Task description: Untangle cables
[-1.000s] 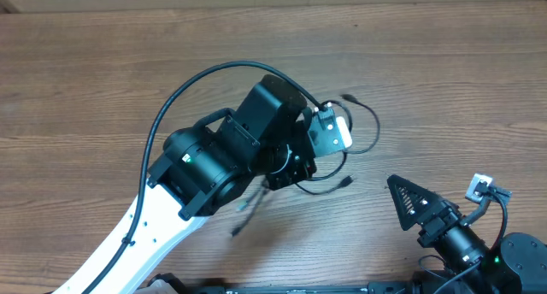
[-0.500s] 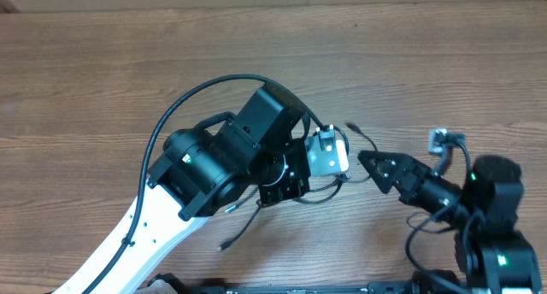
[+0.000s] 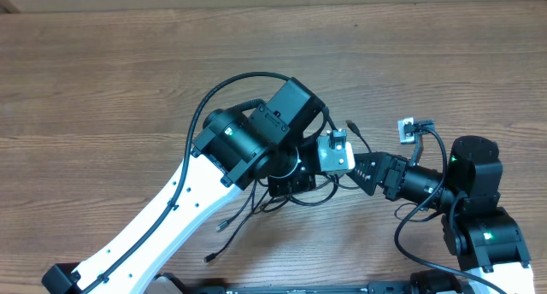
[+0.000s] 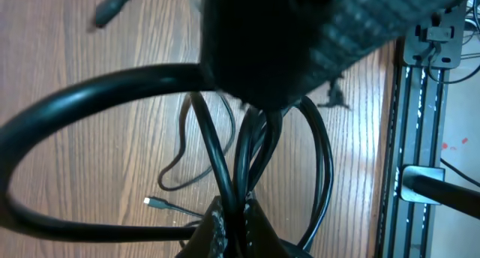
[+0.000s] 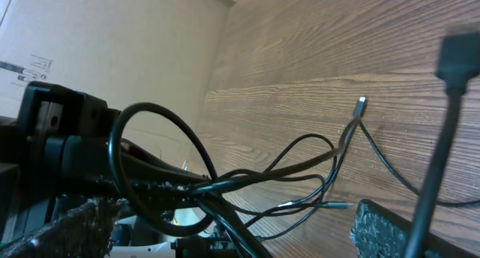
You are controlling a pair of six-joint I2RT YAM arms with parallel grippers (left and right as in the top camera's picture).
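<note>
The cables (image 3: 244, 213) are thin black cords bunched under my left wrist, with loose tails trailing to the front left and one plug (image 3: 350, 125) lying to the right. My left gripper (image 3: 292, 181) is shut on the bunch; in the left wrist view several strands (image 4: 225, 160) run into the closed fingers (image 4: 214, 232), and a silver-tipped plug (image 4: 150, 202) lies on the wood. My right gripper (image 3: 363, 170) is open and points left, close to the left gripper. In the right wrist view the strands (image 5: 300, 168) cross between its spread fingers (image 5: 386, 228), and a silver-tipped plug (image 5: 361, 102) rests beyond.
The wooden table (image 3: 102, 72) runs far to the back and left. The left arm's thick black cable (image 3: 231, 85) loops over its wrist, and a loop of the held cables fills much of the left wrist view (image 4: 90, 93). A cardboard wall (image 5: 112, 33) stands at the table's back edge.
My right arm has swung up and left until its open gripper is next to the left gripper. My left arm has lowered a little and turned.
</note>
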